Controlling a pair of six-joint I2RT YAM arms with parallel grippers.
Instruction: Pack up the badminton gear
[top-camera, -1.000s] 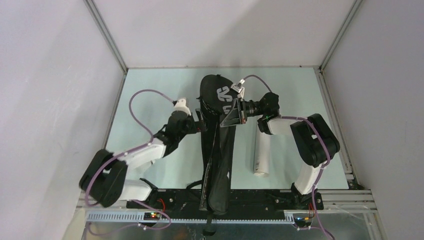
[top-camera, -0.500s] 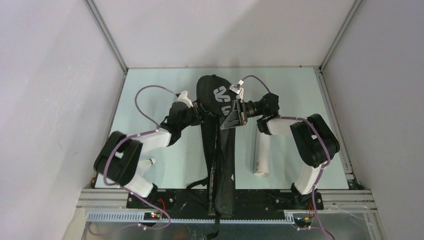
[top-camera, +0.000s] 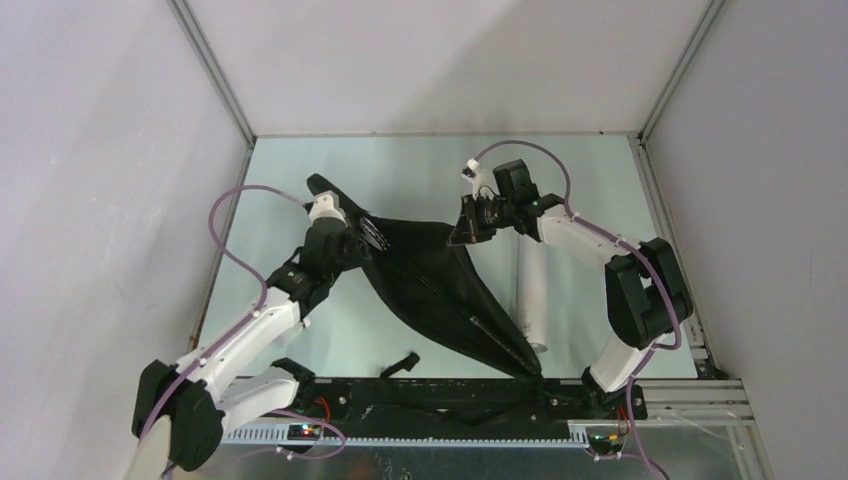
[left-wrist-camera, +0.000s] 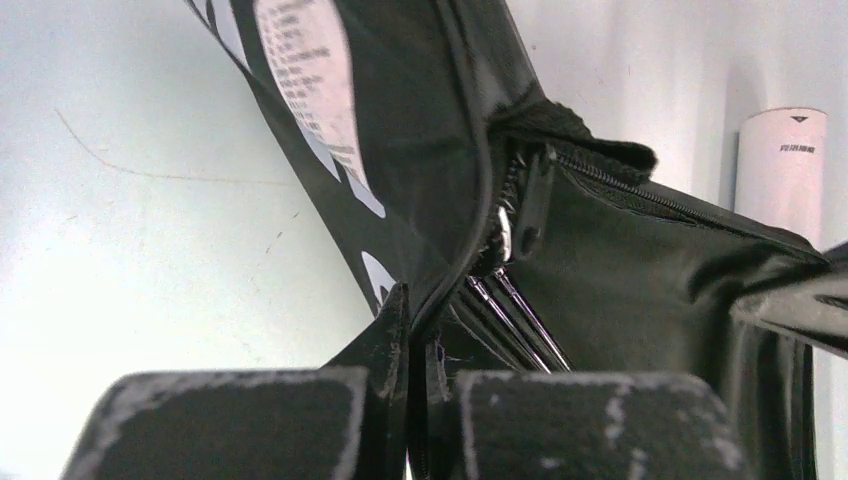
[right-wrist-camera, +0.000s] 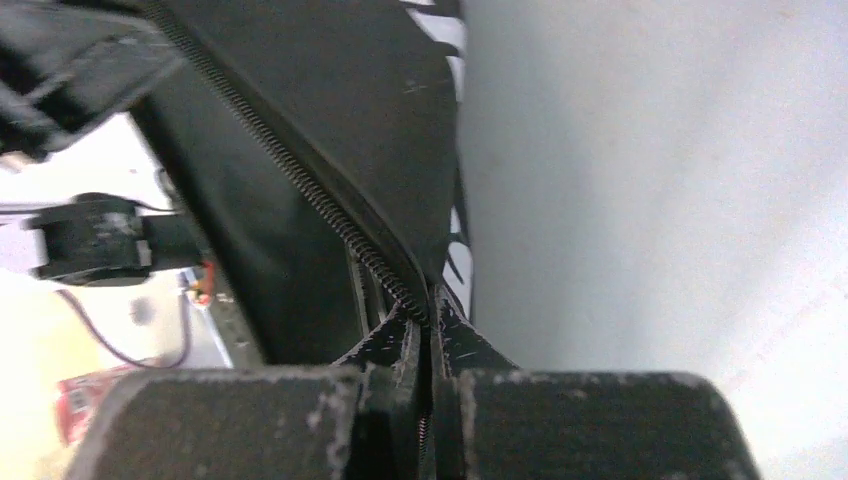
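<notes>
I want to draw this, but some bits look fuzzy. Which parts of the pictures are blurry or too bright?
Left wrist view: the left pincer at the bottom is fuzzy, the bag behind it sharper. Right wrist view: the right pincer is fuzzy too, and the left edge is washed out white. Top view: clear, evenly lit, soft shadows.

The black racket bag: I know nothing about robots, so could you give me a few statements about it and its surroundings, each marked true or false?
1. The left gripper and the right gripper are both shut on the racket bag's edge. True.
2. The white tube is inside the bag. False: it lies on the table beside the bag.
3. Thin racket shafts show inside the bag's opening. True.
4. The bag is zipped shut. False: its zip is open where the grippers hold it.
</notes>
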